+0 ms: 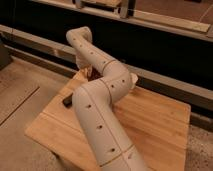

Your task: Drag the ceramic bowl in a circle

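Observation:
My white arm point(100, 115) rises from the bottom of the camera view and bends back over the wooden table point(155, 125). My gripper point(90, 74) hangs at the table's far left edge, pointing down, partly hidden by the arm's elbow. A pale rounded shape point(134, 79) peeks out from behind the right side of the elbow; it may be the ceramic bowl, mostly hidden. I cannot tell whether the gripper touches anything.
A small dark object point(67, 100) lies on the table's left part, beside the arm. A dark wall with a pale ledge point(165, 20) runs behind the table. The floor point(20, 100) lies to the left.

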Robot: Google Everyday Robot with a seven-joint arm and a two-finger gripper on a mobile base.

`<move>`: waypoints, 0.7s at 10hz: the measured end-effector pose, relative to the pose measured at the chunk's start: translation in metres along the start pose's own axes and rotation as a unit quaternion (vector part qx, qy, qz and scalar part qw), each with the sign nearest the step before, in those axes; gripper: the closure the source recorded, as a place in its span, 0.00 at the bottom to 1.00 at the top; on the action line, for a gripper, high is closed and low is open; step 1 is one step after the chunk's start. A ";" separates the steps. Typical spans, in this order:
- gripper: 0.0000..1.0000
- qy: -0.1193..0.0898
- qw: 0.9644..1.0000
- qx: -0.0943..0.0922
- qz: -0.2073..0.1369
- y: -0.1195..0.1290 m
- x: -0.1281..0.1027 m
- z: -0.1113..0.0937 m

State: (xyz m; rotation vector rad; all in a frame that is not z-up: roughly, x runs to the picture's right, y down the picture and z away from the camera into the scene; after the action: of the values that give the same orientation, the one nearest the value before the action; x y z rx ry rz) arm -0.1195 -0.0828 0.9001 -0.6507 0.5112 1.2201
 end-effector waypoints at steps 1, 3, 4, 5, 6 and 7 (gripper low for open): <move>1.00 0.003 1.000 -0.006 -0.013 0.007 0.002 0.000; 1.00 0.009 0.999 -0.011 -0.033 0.013 0.011 -0.001; 1.00 0.015 0.999 -0.009 -0.041 0.013 0.016 0.001; 1.00 0.024 0.998 -0.005 -0.053 0.012 0.026 0.004; 1.00 0.030 0.998 0.000 -0.061 0.011 0.034 0.006; 1.00 0.036 0.997 0.006 -0.068 0.008 0.045 0.009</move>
State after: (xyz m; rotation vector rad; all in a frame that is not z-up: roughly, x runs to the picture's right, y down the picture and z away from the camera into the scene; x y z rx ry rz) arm -0.1150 -0.0443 0.8749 -0.7093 0.5268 1.0680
